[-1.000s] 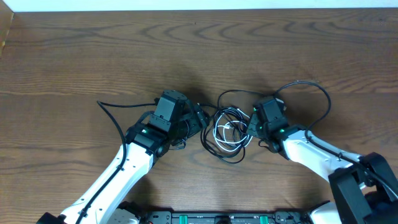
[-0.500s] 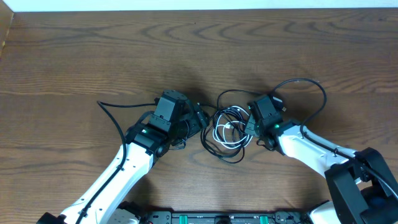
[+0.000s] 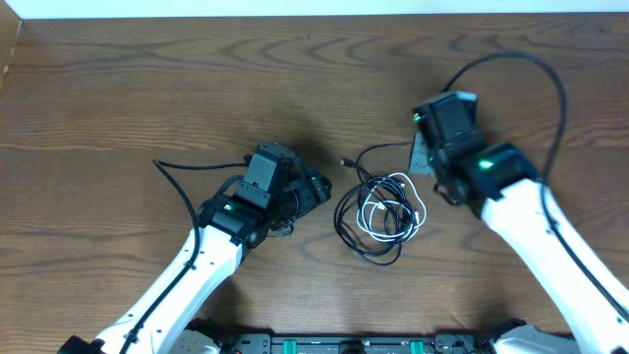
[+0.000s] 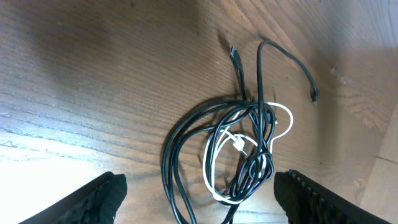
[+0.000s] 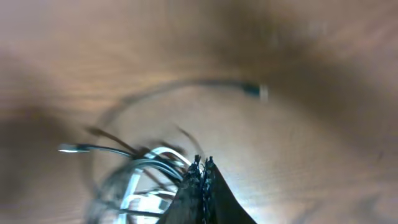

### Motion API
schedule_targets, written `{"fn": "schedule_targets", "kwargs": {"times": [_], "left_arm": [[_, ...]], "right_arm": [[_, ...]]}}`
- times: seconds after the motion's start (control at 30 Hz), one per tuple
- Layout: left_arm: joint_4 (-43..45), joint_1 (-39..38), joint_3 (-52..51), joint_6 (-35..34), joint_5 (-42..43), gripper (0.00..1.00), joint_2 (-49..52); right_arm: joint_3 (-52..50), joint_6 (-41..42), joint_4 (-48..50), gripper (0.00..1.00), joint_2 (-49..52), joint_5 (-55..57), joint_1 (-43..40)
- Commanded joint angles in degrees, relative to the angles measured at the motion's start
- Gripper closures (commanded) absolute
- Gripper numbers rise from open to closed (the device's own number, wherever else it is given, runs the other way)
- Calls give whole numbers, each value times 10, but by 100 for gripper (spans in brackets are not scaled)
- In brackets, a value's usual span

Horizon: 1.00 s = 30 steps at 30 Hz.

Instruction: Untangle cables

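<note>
The cables (image 3: 346, 206) lie in one tangled pile at the table's middle: black loops around a thin white cord (image 3: 367, 218). In the left wrist view the pile (image 4: 171, 155) lies between and beyond my left gripper's fingers; two black plug ends stick out on its far side. My left gripper (image 3: 319, 192) (image 4: 200, 185) is open, just left of the pile, holding nothing. My right gripper (image 3: 421, 165) (image 5: 202, 163) is raised at the pile's upper right edge with its jaws pressed together. Blurred black strands (image 5: 146, 168) run into its tips, so it looks shut on a black cable.
A thick black wire (image 3: 187, 192) from the left arm loops over the wood at the left. The right arm's own wire (image 3: 550, 79) arches above it. The table's far edge (image 3: 314, 16) meets a white wall.
My right gripper closed at the pile, then rose and moved up and to the right. The pile slid a little to the right with it. The left arm stayed still.
</note>
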Motion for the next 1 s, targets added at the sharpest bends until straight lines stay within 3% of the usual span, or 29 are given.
{"fn": "schedule_targets", "kwargs": {"times": [0.0,0.13,0.2,0.27,0.63,0.73,0.8,0.97], "left_arm": [[-2,-1,8,6,-9,18,3],[-2,-1,8,6,-8,18,3],[-8,-1,8,6,-8,17,3],[-15,-1,8,6,-8,17,3],[-21,-1,8,6,-8,18,3],[-23,-1,8,6,-8,17,3],[-23,-1,8,6,-8,18,3],[-23,-1,8,6,-8,18,3]], "right_arm": [[37,-75,-8,99,-19,-54,-1],[29,-75,-28,97,-14,-63,-2],[3,-86,-28,78,0,-70,-2],[-28,-111,-19,67,21,-80,-2],[-153,-173,115,54,132,-114,-15],[-172,-177,161,54,163,-114,-26],[-179,-190,191,60,191,-114,-31],[-178,-221,218,98,217,-114,-31]]}}
